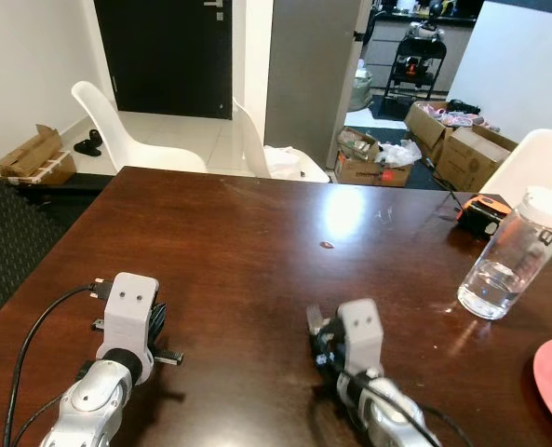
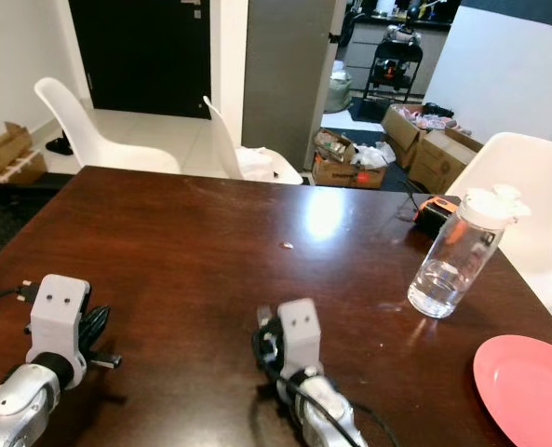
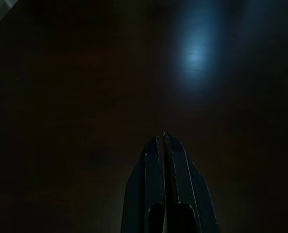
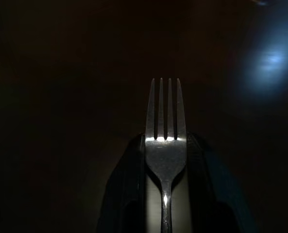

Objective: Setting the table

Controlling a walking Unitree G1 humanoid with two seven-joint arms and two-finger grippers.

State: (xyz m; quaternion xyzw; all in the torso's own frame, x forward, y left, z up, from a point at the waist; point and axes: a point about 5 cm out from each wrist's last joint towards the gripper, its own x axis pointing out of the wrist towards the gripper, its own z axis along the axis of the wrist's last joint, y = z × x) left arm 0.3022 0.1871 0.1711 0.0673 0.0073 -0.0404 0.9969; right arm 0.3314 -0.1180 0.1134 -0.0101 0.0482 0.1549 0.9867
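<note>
My right gripper [image 4: 165, 140] is shut on a silver fork [image 4: 165, 109]. The handle lies between the two black fingers and the tines stick out past the tips, over the dark table top. My left gripper [image 3: 162, 138] is shut with nothing in it, also just above the table. In the eye views both wrists hang low over the near part of the brown wooden table [image 1: 257, 242], the left wrist [image 1: 127, 321] at the near left and the right wrist [image 1: 359, 340] near the middle. A pink plate [image 2: 527, 386] lies at the near right edge.
A clear water bottle [image 1: 508, 256] with a white lid stands at the right, with a small orange and black device [image 1: 480, 212] behind it. White chairs [image 1: 127, 130] stand at the far side and the right side. Cardboard boxes [image 1: 466, 149] sit on the floor beyond.
</note>
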